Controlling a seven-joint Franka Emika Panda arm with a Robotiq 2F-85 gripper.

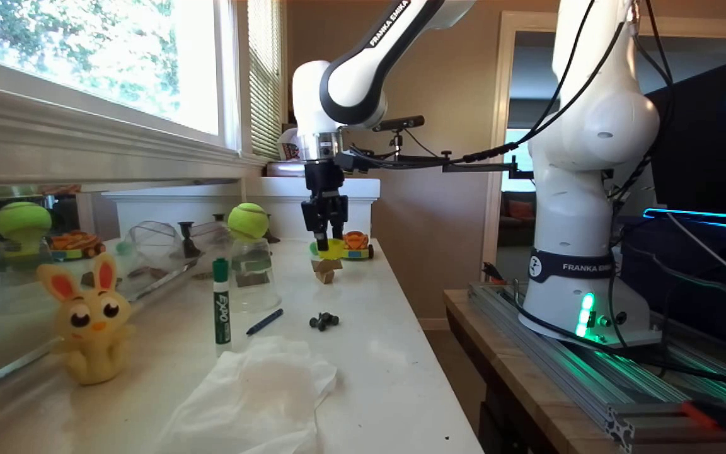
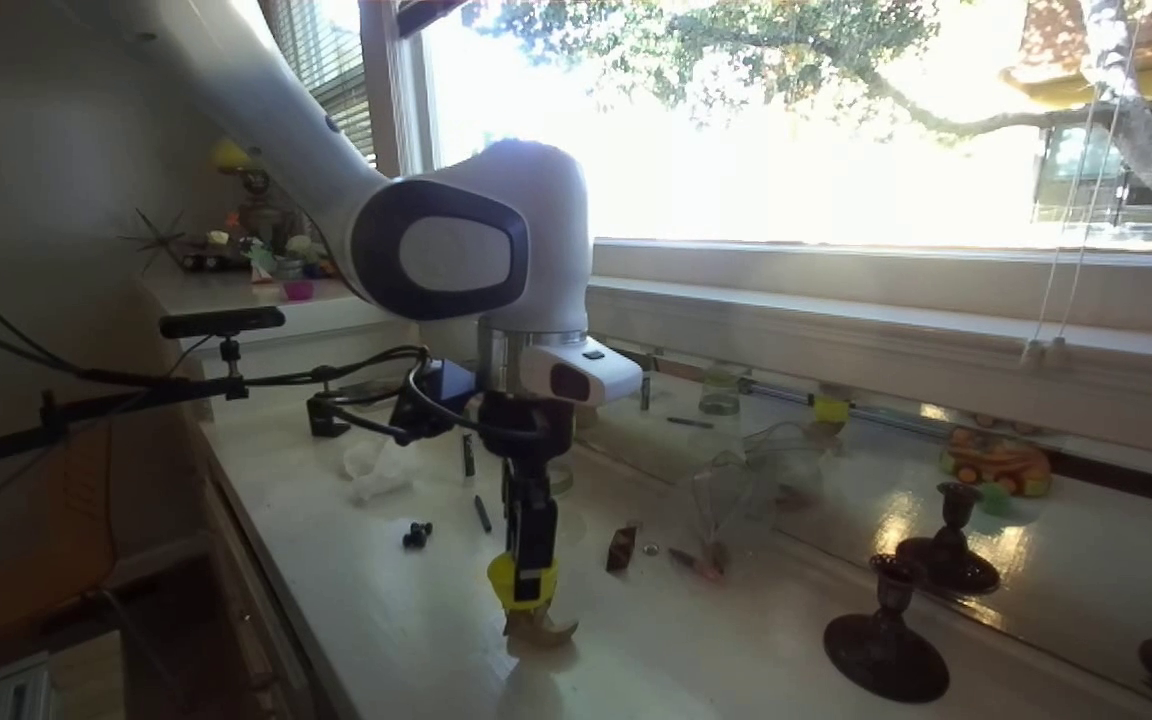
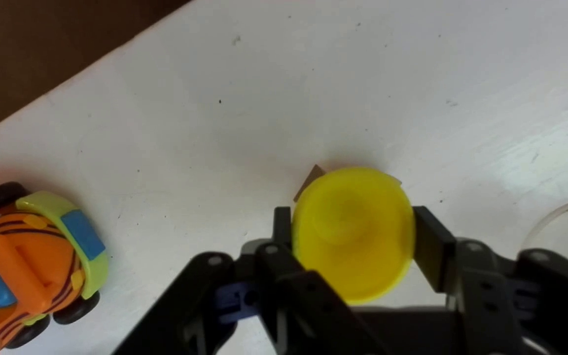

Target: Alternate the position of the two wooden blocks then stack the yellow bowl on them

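Wrist view: gripped yellow bowl (image 3: 354, 234), well apart from counter edge (image 3: 84, 73).

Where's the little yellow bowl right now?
In the wrist view, the yellow bowl is right of centre, held in the gripper, with the orange toy car at the left. In both exterior views it is just above the wooden blocks.

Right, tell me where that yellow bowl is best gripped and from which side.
Probably across opposite outer sides of the yellow bowl, coming straight down from above. Its round mouth faces up, and the wooden blocks lie beneath it, so a low approach would likely knock them. The claw spans it that way now.
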